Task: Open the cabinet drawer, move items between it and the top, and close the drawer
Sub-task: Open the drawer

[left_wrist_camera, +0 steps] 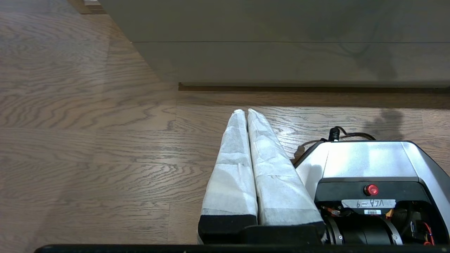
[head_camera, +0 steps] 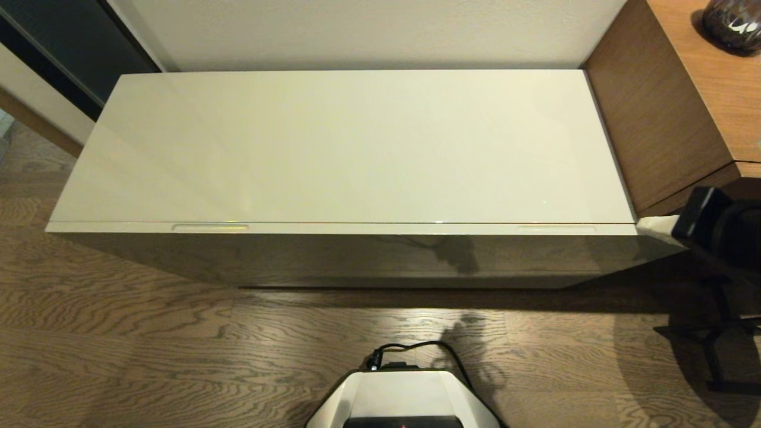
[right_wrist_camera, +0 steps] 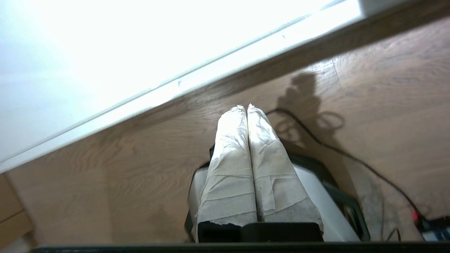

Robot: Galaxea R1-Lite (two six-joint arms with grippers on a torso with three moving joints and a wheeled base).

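The robot's white base (head_camera: pixel 410 398) sits nearest you, at 6 o'clock in the head view, on the wooden floor (head_camera: pixel 148 345) with a black cable (head_camera: pixel 416 348) curling off its front. Just past it stands the cabinet, and the drawer (head_camera: pixel 357 227) is shut: its front strip runs flush under the top (head_camera: pixel 345 148), with one recessed handle at about 9 o'clock (head_camera: pixel 209 226) and the other at about 3 o'clock (head_camera: pixel 556 227). The top is bare, so I take it the items are inside the drawer; you cannot see them from here.

The step in hand looks like reaching for a handle to pull the drawer open. The right gripper (head_camera: pixel 657 225) shows at 3 o'clock at the frame's edge, level with the drawer front and just beyond the cabinet's right corner, beside the brown wooden unit (head_camera: pixel 660 119). Its jaws are pressed together in the right wrist view (right_wrist_camera: pixel 248 107), holding nothing. The near handle lies toward 9 o'clock from them, close but not touched.

To do this well, part the jaws before you arrive, hook one finger into the recess, not onto the glossy face, and pull straight toward the base so the wide drawer does not skew.

The left gripper (left_wrist_camera: pixel 246 111) is parked low beside the base, jaws together, empty, well short of the cabinet.
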